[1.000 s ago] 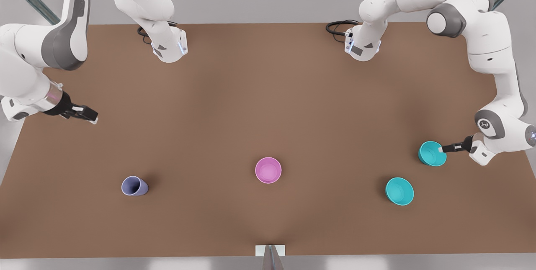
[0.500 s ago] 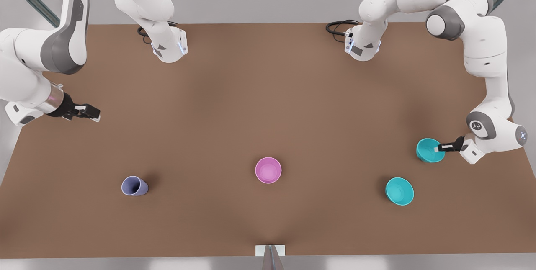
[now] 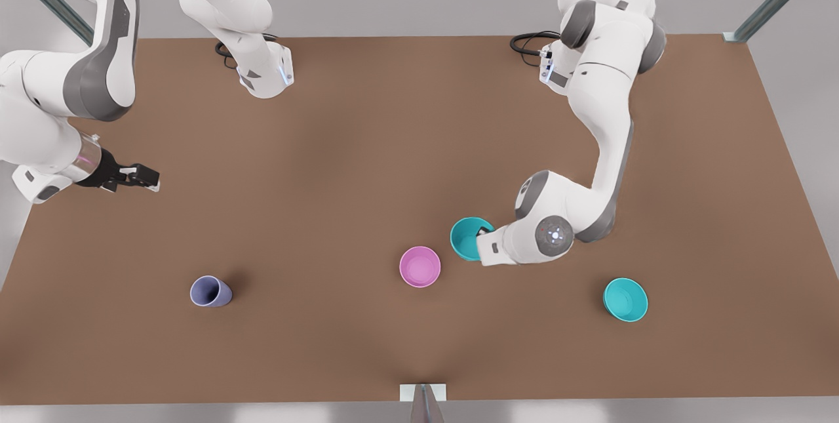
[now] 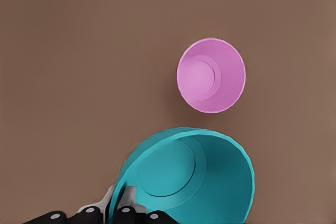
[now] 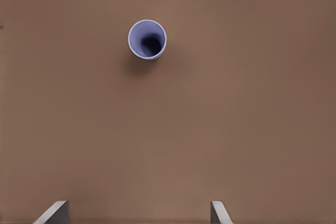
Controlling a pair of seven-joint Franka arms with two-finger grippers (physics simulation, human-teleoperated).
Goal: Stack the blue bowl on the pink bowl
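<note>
A blue bowl hangs just above the table, close to the pink bowl on the side toward the front view's right. My left gripper is shut on its rim, one finger inside and one outside. In the left wrist view the blue bowl sits tilted in my left gripper, with the pink bowl upright and empty a short way beyond it. My right gripper waits open at the front view's left edge, holding nothing.
A second teal bowl stands on the brown table toward the front view's right. A lavender cup stands toward the left, and in the right wrist view this cup lies ahead of the open fingers.
My left arm has swung the blue bowl from the table's right edge toward the middle, ending beside the pink bowl. The right arm has barely shifted.
</note>
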